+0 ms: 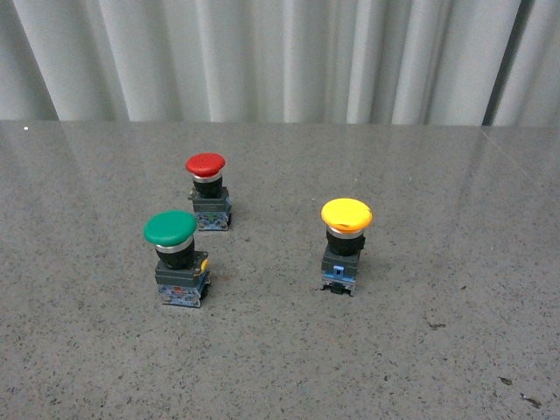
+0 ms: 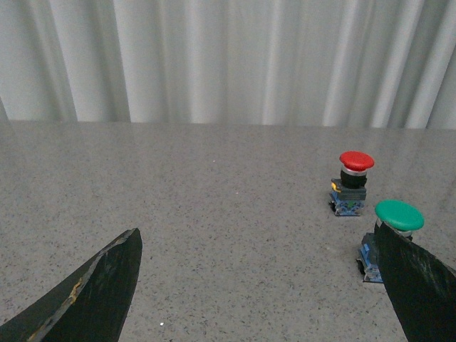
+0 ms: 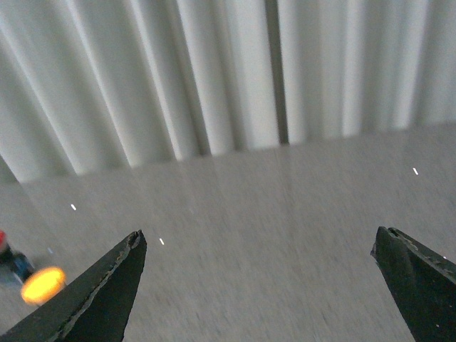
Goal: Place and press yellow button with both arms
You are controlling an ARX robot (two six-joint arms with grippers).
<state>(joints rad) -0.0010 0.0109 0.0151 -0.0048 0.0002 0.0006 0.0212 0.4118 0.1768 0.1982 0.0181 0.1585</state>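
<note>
Left gripper spread wide, one finger partly hiding green button — right gripper likewise, yellow button blurred.

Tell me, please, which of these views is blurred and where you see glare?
Front view: sharp, evenly lit, with a soft sheen on the far table and a highlight on the yellow button. Left wrist view: sharp too; the red button and green button are crisp. Right wrist view: smeared throughout, the yellow button a fuzzy glow.

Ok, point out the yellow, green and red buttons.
yellow button (image 1: 346, 214), front view, on its cap.
green button (image 1: 170, 227), front view, on its cap.
red button (image 1: 205, 164), front view, on its cap.
</note>
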